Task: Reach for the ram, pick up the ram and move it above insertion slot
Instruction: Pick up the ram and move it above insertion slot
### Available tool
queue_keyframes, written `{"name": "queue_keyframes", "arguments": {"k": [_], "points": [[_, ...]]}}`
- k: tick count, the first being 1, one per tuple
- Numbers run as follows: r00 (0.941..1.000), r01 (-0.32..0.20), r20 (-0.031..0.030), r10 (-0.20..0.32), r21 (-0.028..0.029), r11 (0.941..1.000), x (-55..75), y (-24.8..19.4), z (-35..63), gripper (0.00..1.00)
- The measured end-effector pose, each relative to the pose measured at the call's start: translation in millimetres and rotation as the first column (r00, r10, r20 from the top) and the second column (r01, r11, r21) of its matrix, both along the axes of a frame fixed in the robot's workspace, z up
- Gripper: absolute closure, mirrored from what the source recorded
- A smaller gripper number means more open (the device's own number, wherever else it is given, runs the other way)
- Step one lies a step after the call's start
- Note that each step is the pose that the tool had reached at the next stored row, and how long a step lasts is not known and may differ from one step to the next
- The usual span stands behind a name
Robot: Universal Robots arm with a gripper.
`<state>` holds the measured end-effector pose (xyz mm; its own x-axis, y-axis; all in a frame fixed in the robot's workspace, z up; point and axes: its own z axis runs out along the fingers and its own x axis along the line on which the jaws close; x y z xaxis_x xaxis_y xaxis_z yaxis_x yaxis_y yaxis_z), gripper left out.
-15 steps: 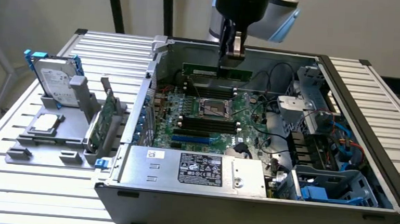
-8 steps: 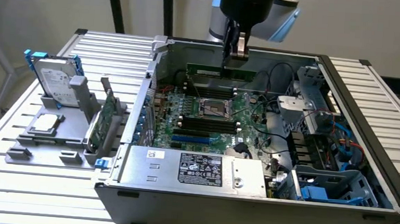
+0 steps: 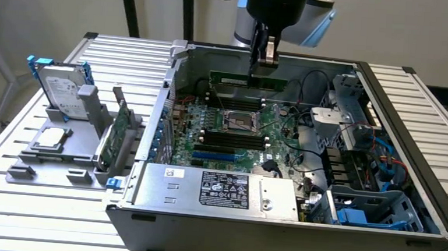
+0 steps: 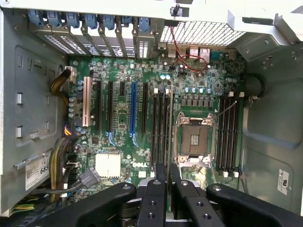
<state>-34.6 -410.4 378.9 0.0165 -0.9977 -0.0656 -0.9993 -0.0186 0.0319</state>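
The case point(image 3: 226, 219) lies open on the slatted counter point(image 3: 40, 207), its motherboard point(image 3: 232, 132) clear inside. Above the board's far edge the gripper point(image 3: 265, 67) pinches the ram point(image 3: 250, 81) by its top edge, level over the far slots point(image 4: 227, 135).

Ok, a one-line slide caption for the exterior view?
Gripper shut on the ram, holding it above the motherboard inside the open computer case.
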Motion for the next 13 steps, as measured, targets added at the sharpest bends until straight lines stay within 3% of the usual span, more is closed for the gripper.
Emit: {"name": "queue_keyframes", "arguments": {"k": [13], "points": [[1.0,0.0,0.0,0.0,0.0001,1.0,0.0,0.0,0.0,0.86]]}}
